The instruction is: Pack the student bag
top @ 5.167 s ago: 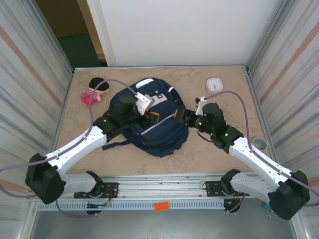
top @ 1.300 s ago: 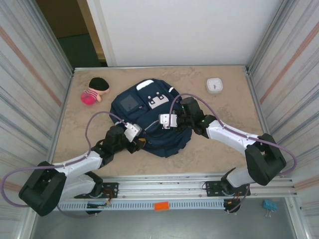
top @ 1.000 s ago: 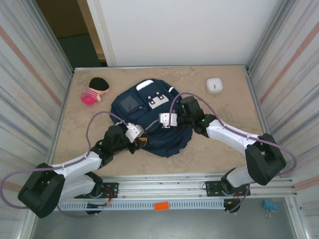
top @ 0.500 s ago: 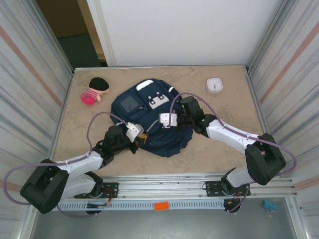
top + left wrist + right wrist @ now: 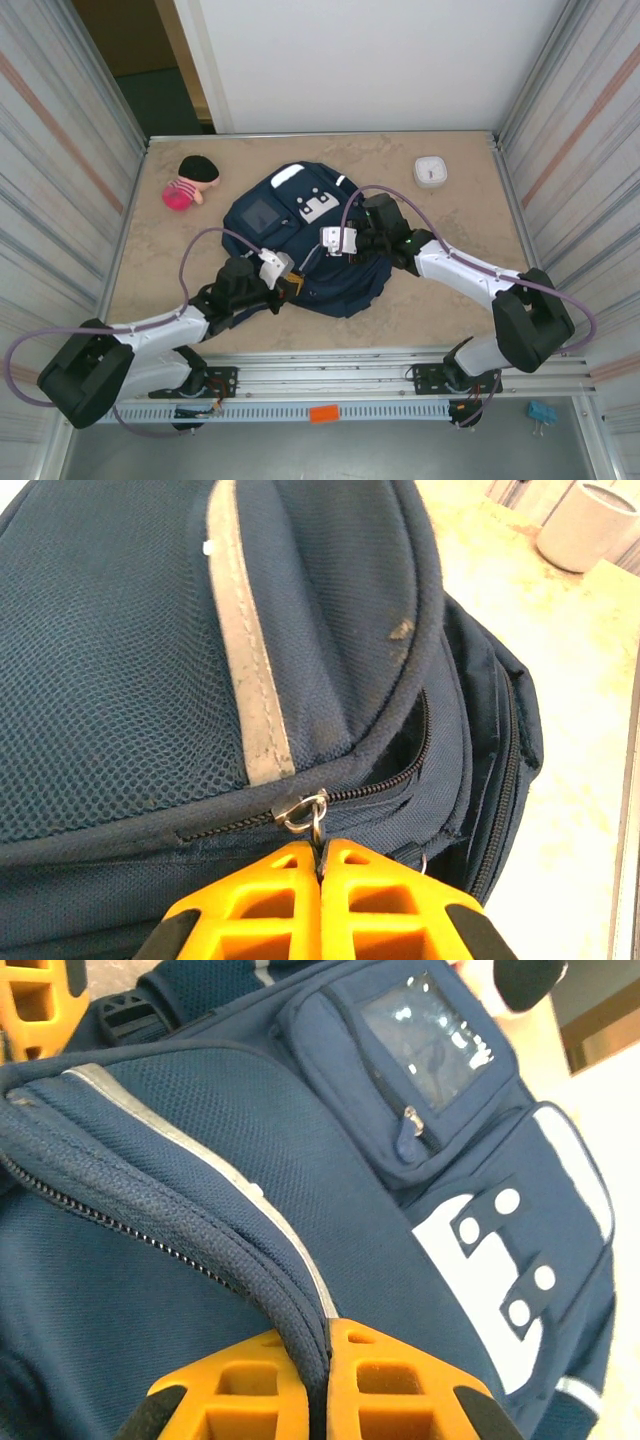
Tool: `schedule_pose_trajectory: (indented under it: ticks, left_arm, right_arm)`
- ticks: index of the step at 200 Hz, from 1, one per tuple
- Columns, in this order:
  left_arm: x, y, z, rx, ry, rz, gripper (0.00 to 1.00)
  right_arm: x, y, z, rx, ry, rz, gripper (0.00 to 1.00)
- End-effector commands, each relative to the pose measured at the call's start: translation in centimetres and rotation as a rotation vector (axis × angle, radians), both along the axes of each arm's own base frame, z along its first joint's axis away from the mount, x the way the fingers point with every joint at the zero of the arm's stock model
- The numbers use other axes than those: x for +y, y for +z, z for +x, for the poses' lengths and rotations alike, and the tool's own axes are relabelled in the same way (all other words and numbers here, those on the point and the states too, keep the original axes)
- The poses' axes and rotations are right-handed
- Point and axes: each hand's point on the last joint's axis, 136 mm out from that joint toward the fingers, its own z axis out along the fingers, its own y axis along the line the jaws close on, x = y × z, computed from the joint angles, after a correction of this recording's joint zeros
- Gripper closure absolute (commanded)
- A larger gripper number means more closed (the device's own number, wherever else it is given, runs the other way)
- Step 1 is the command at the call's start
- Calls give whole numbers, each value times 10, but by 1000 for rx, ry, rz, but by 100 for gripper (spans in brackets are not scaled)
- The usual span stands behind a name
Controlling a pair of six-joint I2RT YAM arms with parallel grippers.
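The student bag [image 5: 340,285] lies flat at the table's middle, navy with white stripes and a white patch. My left gripper [image 5: 291,283] is at its near left edge. In the left wrist view the orange fingers [image 5: 270,900] are shut on the ring pull [image 5: 318,825] of a zipper on the student bag [image 5: 120,680]; the zipper gapes slightly to the right of the slider. My right gripper [image 5: 313,258] rests on the bag's middle. In the right wrist view it [image 5: 322,1355] is pinched shut on a piped seam ridge [image 5: 200,1240] of the student bag [image 5: 330,1190].
A pink doll with black hair [image 5: 190,180] lies at the back left. A small white square item [image 5: 431,170] sits at the back right. A grey cup [image 5: 590,525] stands beyond the bag in the left wrist view. Corrugated walls close both sides.
My left gripper has closed on the zipper pull and shifted nearer, tugging the bag's edge. The right arm has moved down and closed on the seam.
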Motion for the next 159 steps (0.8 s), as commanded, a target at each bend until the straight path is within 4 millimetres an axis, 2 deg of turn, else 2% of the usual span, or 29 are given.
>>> schedule_pose_trajectory:
  ticks: [1, 17, 31, 45, 74, 83, 115, 139, 159]
  left_arm:
    - [3, 5, 8, 9, 62, 4, 100]
    - [7, -1, 11, 15, 89, 28, 100]
    - [9, -5, 11, 16, 96, 45, 100]
    - [10, -7, 12, 16, 95, 57, 100]
    - [10, -11, 10, 24, 86, 77, 100]
    - [10, -13, 10, 24, 83, 84, 100]
    - [11, -12, 10, 22, 82, 90, 100]
    - [11, -12, 9, 20, 83, 91, 100]
    - [11, -12, 10, 20, 85, 90, 100]
  right_arm:
    - [-4, 38, -11, 193, -136, 145, 63]
    - [-9, 53, -18, 430, -310, 284, 51]
    - [-14, 54, -24, 644, -477, 384, 45]
    - [-15, 48, -33, 843, -599, 460, 44]
    - [-18, 34, -41, 1144, -829, 603, 53]
    - [-18, 30, -42, 1211, -882, 649, 55]
    - [-26, 2, -42, 1421, -1140, 778, 56]
    - [-24, -11, -43, 1547, -1231, 879, 53]
    - [-25, -21, -40, 1578, -1287, 932, 48]
